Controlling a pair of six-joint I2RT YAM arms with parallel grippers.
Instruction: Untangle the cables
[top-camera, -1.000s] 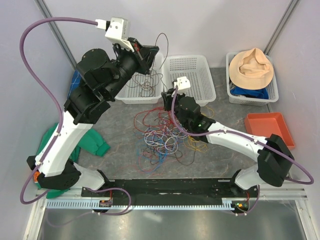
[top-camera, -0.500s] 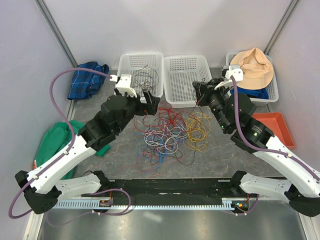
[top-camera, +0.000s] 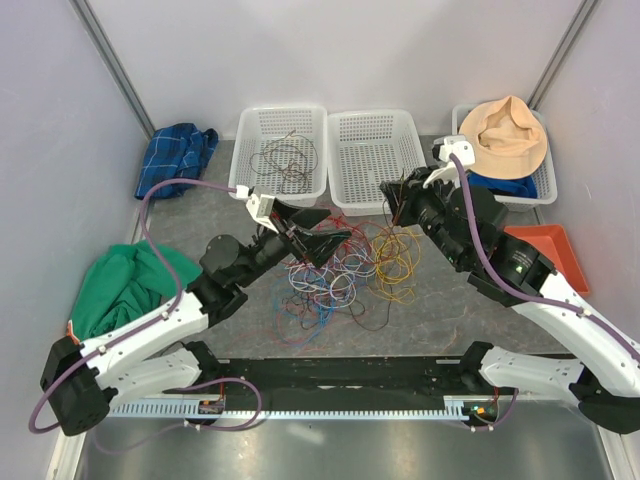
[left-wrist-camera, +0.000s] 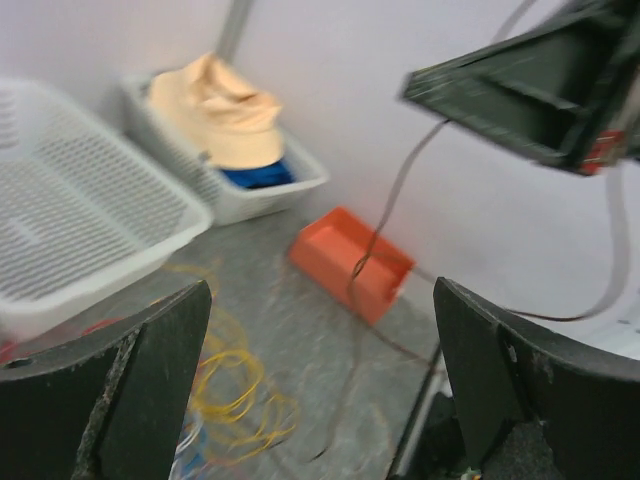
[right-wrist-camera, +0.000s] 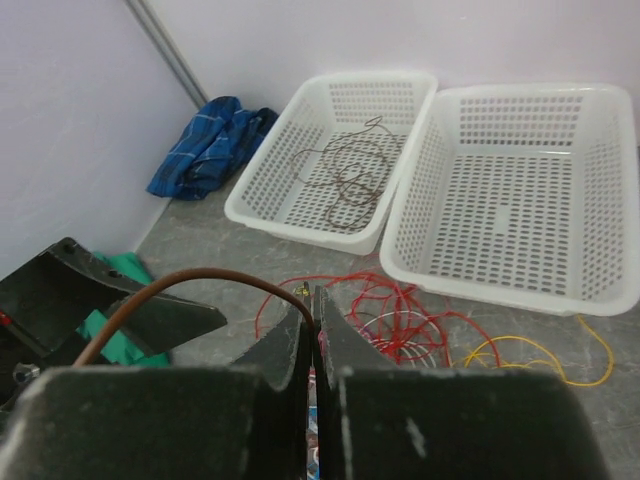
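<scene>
The cables (top-camera: 340, 265) lie in a loose tangle of red, yellow, white, blue and dark strands on the grey table in front of the baskets. My right gripper (top-camera: 396, 200) (right-wrist-camera: 315, 298) hovers over the pile's right edge, shut on a dark brown cable (right-wrist-camera: 190, 274) that arcs away to the left. The left wrist view shows that cable (left-wrist-camera: 385, 215) hanging down to the table. My left gripper (top-camera: 325, 242) (left-wrist-camera: 320, 290) is well above the pile's left side, open, with nothing between its fingers (left-wrist-camera: 150, 380). Another brown cable (top-camera: 285, 160) lies coiled in the left basket (top-camera: 250, 192).
An empty white basket (top-camera: 375, 200) stands at the back centre, and a third basket (top-camera: 462, 190) with a tan hat (top-camera: 508, 135) at the back right. An orange tray (top-camera: 540, 255) sits at the right. Blue cloth (top-camera: 175, 160) and green cloth (top-camera: 125, 285) lie at the left.
My left arm came down from above the left basket toward the pile and opened, leaving a brown cable in that basket. My right gripper lifted off the pile to the right, shut.
</scene>
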